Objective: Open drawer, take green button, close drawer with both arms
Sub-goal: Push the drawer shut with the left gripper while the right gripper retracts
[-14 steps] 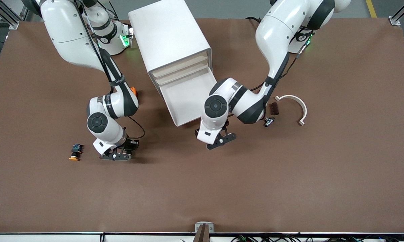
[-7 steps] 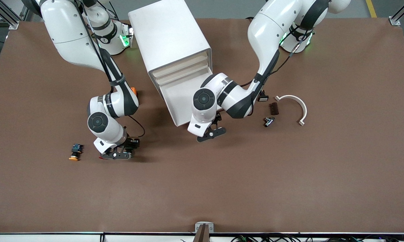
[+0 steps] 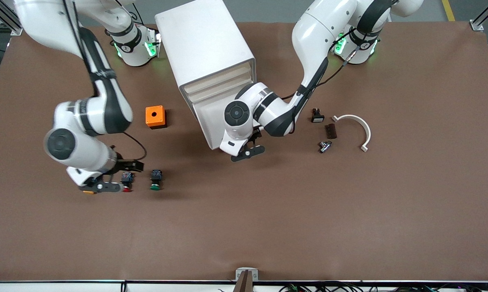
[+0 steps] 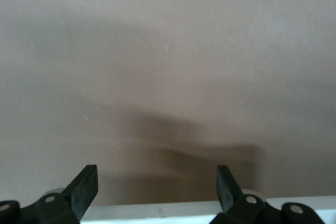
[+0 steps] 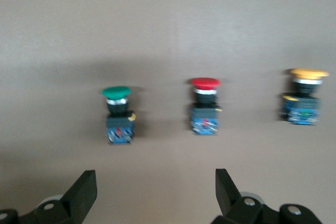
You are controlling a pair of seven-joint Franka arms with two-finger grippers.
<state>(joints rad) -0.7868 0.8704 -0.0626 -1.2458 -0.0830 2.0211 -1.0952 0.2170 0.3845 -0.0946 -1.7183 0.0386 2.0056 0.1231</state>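
**Green button now lies out on the table**

Button (image 3: pixel 155 180) with the green cap lies on the brown table (image 3: pixel 268 227), nearer the front camera than the orange box (image 3: pixel 155 117). A second ago the right gripper (image 3: pixel 99 186) was low over this spot with its fingers partly closed. Now its fingers are spread, it holds nothing, and it has lifted off toward the right arm's end of the table. So the button looks set down and the taking part looks done.

A red button (image 3: pixel 126 181) lies just beside the green one, and a yellow button (image 3: pixel 89 192) peeks out under the right gripper.

The drawer (image 3: pixel 215 121) of the white cabinet (image 3: pixel 203 44) is open. The left gripper (image 3: pixel 247 152) has come in to the drawer's front edge, fingers spread and empty. I think closing the drawer is next.

A white curved piece (image 3: pixel 355 127) and small dark parts (image 3: pixel 325 132) lie toward the left arm's end, well apart from the drawer. Nothing seems to block it.
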